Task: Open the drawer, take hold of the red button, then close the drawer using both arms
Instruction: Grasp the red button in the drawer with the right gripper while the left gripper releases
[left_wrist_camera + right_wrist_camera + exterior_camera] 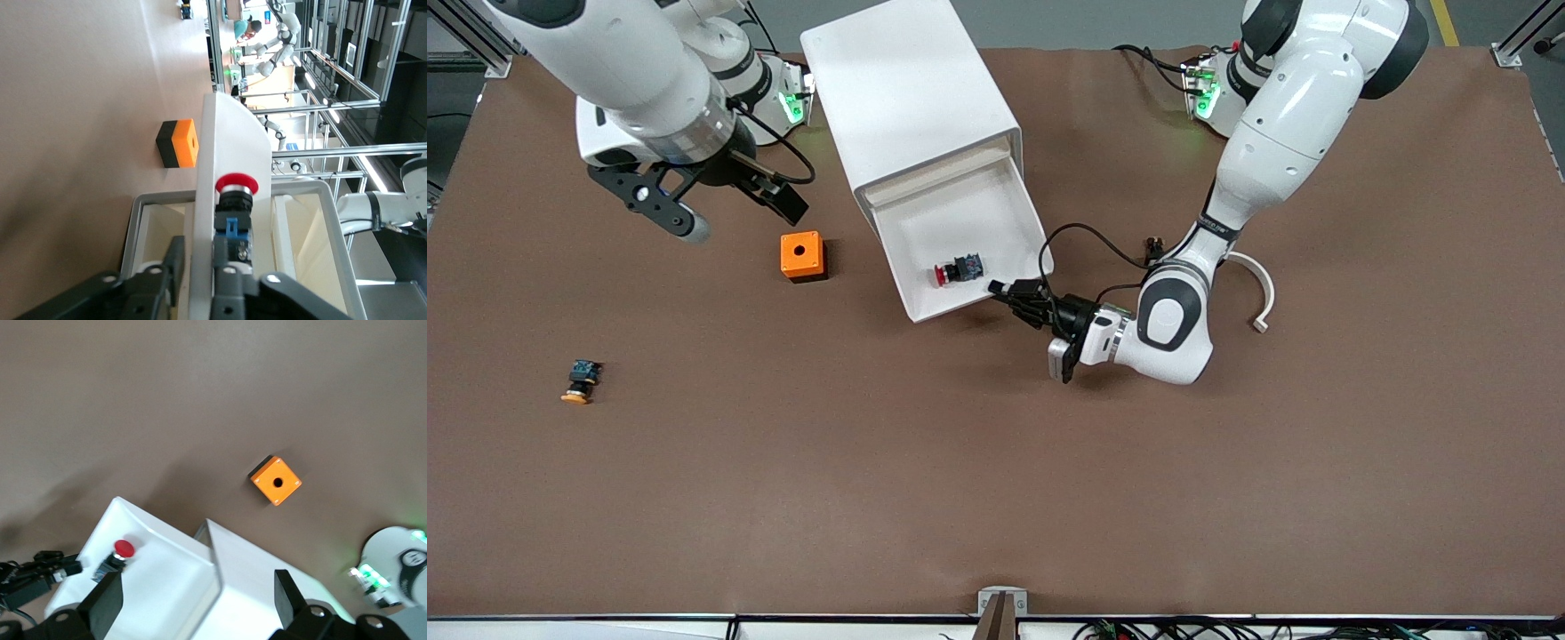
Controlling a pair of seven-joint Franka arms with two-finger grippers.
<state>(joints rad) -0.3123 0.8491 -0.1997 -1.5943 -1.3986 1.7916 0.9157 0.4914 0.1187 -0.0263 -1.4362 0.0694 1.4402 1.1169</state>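
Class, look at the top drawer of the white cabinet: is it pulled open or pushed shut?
Open. The drawer sticks out of the cabinet as a tray, the red button lying inside, with the left gripper at its front edge.

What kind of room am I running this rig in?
Most likely a robotics lab or test hall. The left wrist view shows aluminium framing and another white robot arm in the background, and the brown table holds only test props around a white cabinet.

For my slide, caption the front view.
Left gripper lets go of the open drawer's front wall, red button inside; right gripper moves open above the table.
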